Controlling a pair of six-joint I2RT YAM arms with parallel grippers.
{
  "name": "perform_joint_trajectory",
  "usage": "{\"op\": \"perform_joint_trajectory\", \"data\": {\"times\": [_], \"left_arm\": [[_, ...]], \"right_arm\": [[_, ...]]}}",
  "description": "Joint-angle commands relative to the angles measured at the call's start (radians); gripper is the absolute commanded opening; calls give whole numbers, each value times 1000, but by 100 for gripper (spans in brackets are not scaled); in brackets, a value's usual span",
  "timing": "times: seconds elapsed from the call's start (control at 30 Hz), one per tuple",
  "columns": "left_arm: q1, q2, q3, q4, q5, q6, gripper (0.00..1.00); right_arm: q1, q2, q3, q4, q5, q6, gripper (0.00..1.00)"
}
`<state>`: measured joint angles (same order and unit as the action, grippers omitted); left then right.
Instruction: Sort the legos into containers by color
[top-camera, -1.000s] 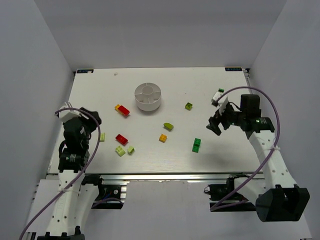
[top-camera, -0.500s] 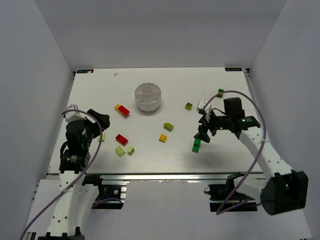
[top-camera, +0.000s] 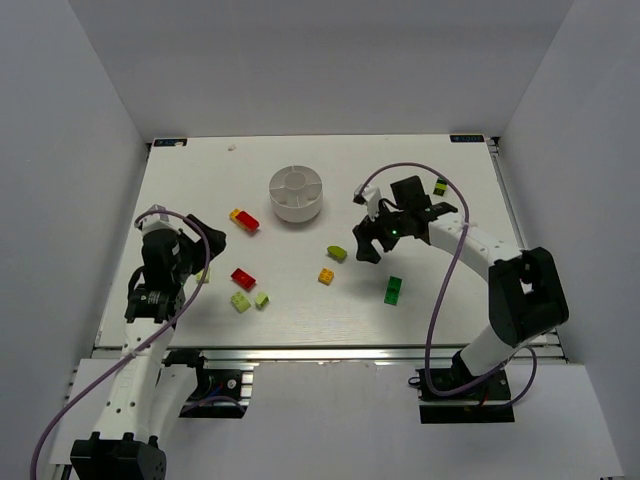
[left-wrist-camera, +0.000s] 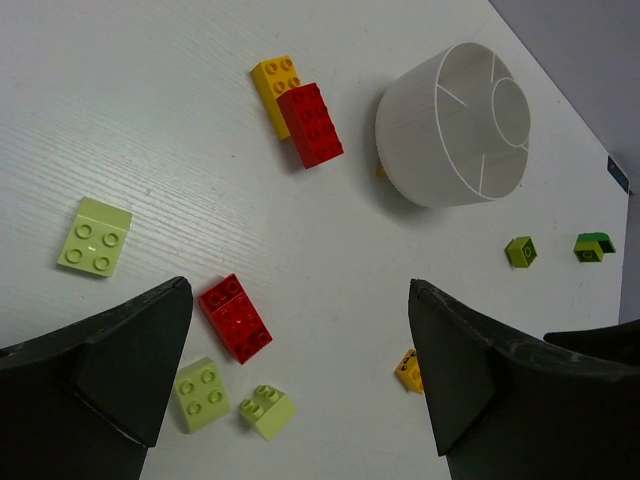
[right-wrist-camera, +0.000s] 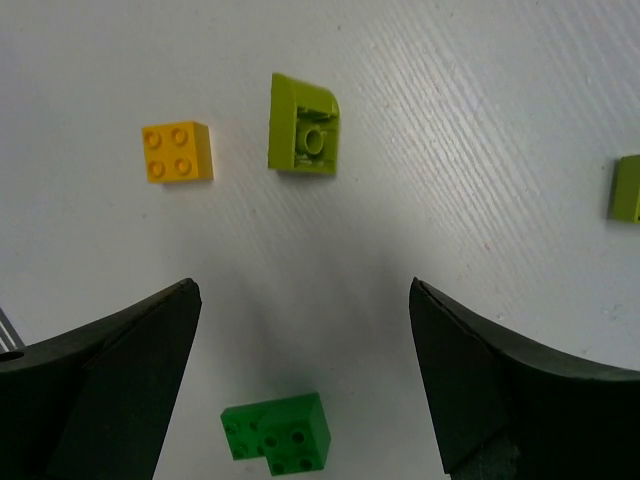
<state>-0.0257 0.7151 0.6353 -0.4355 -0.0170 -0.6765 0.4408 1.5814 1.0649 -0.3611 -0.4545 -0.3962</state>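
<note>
From the left wrist, the left fingers (left-wrist-camera: 120, 365) stand spread wide, grasping nothing. Nine bricks lie on the bench (left-wrist-camera: 130, 90). Between the fingers, close to the left one, is a red brick (left-wrist-camera: 235, 318). Deeper in the gap sit a pale lime brick (left-wrist-camera: 202, 393) and a second pale lime brick (left-wrist-camera: 267, 410). An orange brick (left-wrist-camera: 406, 368) is half hidden by the right finger. Beyond the left fingertip and outward lies a third pale lime brick (left-wrist-camera: 94, 236). Straight beyond the tips a yellow brick (left-wrist-camera: 272, 85) touches a second red brick (left-wrist-camera: 310, 125). Beyond the right fingertip stands the white dish (left-wrist-camera: 420, 150), with its wedge compartments and central cup. Farther out that way are a small lime brick (left-wrist-camera: 520, 251) and a green-and-lime brick (left-wrist-camera: 594, 246). From the right wrist, the right fingers (right-wrist-camera: 110, 370) are likewise spread and hold nothing. Four pieces show here. The orange brick and an overturned lime sloped brick (right-wrist-camera: 304, 137) lie beyond the tips. A dark green L-shaped brick (right-wrist-camera: 278, 432) lies between the fingers, nearer the left one. A lime piece (right-wrist-camera: 627, 188) is cut by the frame edge past the right fingertip. The top view alone shows both arms and the whole bench, with every visible brick outside the dish. There the right arm covers the small lime brick, and the left arm crowds the third pale lime one.
</note>
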Motion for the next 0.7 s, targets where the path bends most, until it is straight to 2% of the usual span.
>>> {"op": "perform_joint_trajectory", "data": {"times": [0.0,0.2,0.4,0.67], "left_arm": [[-2,-29,-3,32,5,-14,98],[-2,-55,-75,95,64,-12,98],[-2,-94,-82,116,65,-47,98],[-2,-111,-48,74,31,-121,98]], "right_arm": [[22,15,87,39,7,78,89],[24,138,228,-76,-130,143,87],[22,261,342,-131,-186,168,84],[21,339,359,-91,-219,175,79]]}}
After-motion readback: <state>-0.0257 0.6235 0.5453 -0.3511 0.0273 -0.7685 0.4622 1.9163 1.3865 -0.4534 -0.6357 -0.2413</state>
